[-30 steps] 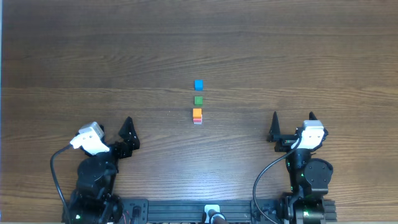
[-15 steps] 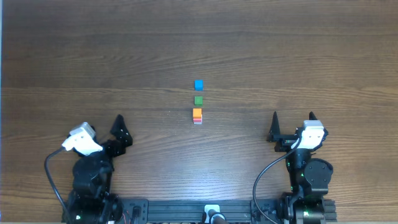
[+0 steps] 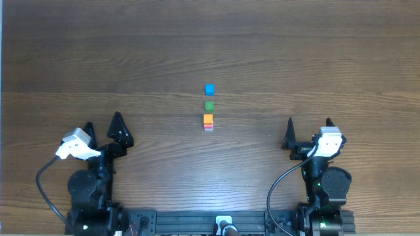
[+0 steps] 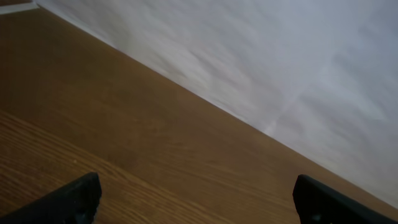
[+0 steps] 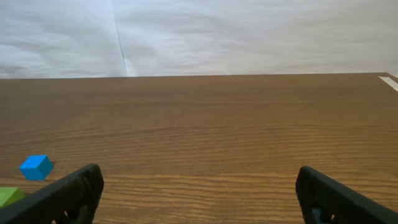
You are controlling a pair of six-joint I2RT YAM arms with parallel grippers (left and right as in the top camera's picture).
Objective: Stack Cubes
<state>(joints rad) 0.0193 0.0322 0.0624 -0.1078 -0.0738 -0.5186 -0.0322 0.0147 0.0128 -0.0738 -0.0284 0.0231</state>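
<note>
Table [image 3: 341,46]: wood-grain worktop is carrying everything, with the cubes lying in one line up its middle, between the two arms.
Left arm [image 3: 88,183]: is standing at its base with the wrist angled away from the cubes, its camera looking across bare wood to a pale wall [image 4: 280,56].
Right arm [image 3: 321,177]: is standing at its base and facing up the table, with the cube line off to its inner side.
Left gripper [image 4: 198,205]: fingers are spreading wide and holding nothing, well apart from the cubes.
Right gripper [image 5: 198,196]: fingers are gaping wide too, empty, well apart from the cubes.
Stack [image 3: 208,122]: orange cube is sitting on what seems a reddish one, nearest the arms. This is looking like the base to build on, so it should be going untouched during the next pick.
Green cube [image 3: 209,105]: is lying loose just beyond the stack and is probably the next to lift. Fingers should be coming straight down, squaring onto two flat faces, closing gently and lifting clear before crossing over the orange top.
Blue cube [image 3: 209,89]: is lying loose farthest up, near the green one.
Gap beside the green cube: is looking tight on both sides along the row, so gripping across the row is seeming safer. Let go only once the cube is resting flat.
</note>
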